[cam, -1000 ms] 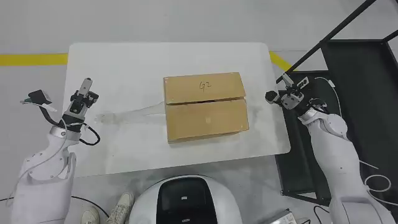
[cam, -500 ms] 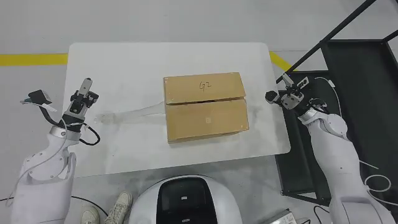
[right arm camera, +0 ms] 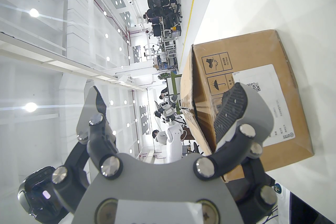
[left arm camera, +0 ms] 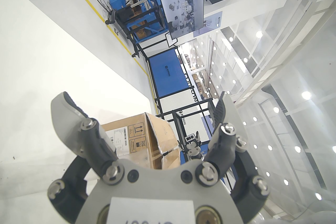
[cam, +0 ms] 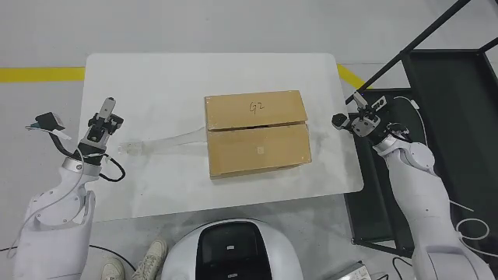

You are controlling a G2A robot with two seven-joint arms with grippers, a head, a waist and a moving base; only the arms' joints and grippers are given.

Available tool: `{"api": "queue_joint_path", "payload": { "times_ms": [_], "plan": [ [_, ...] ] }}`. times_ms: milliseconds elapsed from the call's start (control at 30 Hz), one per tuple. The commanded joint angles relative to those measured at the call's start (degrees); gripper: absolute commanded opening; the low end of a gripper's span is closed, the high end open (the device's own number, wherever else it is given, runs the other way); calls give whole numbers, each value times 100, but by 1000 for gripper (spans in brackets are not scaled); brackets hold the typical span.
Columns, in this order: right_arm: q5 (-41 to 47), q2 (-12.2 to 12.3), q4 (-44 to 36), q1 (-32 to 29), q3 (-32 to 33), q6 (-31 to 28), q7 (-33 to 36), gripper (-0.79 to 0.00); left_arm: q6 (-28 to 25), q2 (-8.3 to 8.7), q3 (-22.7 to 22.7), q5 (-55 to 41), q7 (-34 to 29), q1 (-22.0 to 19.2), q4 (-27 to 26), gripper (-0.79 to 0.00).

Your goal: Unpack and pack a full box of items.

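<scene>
A closed brown cardboard box (cam: pixel 257 133) lies in the middle of the white table (cam: pixel 156 85), its two top flaps meeting along a seam. My left gripper (cam: pixel 105 120) is at the table's left edge, well apart from the box, open and empty (left arm camera: pixel 143 104). The box (left arm camera: pixel 147 135) shows beyond its fingers, label facing me. My right gripper (cam: pixel 356 118) hovers just off the table's right edge, open with nothing held (right arm camera: pixel 168 96). The box's labelled end (right arm camera: pixel 236 93) faces it.
A clear plastic strip (cam: pixel 159 145) lies on the table left of the box. A dark metal rack or cart (cam: pixel 436 117) stands close to the right of the table, beside the right arm. A yellow floor line (cam: pixel 39 74) runs behind.
</scene>
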Motion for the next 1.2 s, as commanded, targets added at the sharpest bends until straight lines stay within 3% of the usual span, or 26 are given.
{"api": "queue_joint_path", "payload": {
  "times_ms": [0,200,400,600,1167],
  "plan": [
    [0,0,0,0,0,0,0,0,0,0,0,0,0,0,0,-1],
    [-340,165,-381,-143,190,319,1263,0,0,0,0,0,0,0,0,0],
    [-748,310,-391,-65,254,131,2504,0,0,0,0,0,0,0,0,0],
    [-1046,335,-427,106,25,-340,2338,0,0,0,0,0,0,0,0,0],
    [-982,326,-443,149,-22,-355,2323,0,0,0,0,0,0,0,0,0]
  ]
}}
